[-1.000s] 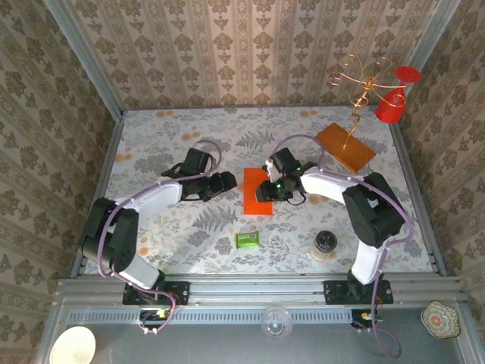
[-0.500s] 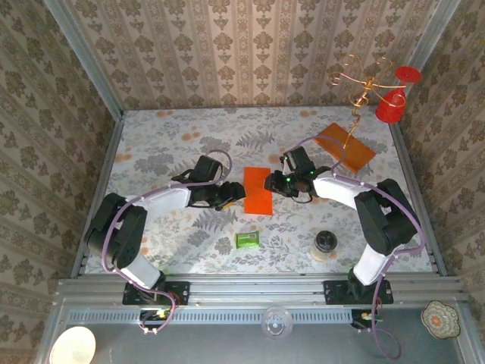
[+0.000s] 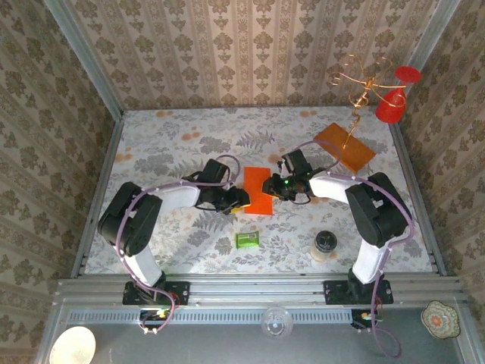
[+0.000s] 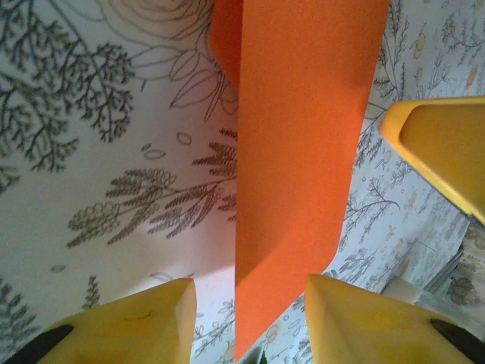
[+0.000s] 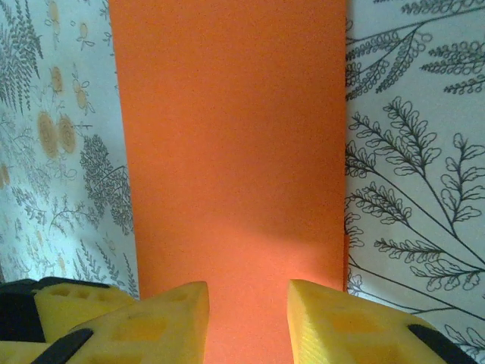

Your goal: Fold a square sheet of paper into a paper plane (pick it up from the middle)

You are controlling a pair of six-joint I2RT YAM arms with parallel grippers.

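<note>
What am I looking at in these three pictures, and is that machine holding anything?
Two robot arms are bolted at the near table edge. One picture looks down from above; the other two come from cameras on each wrist, so the yellow prongs are that arm's own fingers. The left gripper and right gripper reach an orange sheet of paper on the flowery table from either side. Both have jaws parted, nothing clamped yet. A green packet lies nearby.

Plain bright orange square sheet of paper (image 3: 258, 192); white tablecloth (image 3: 163, 148) printed with grey ferns.
</note>
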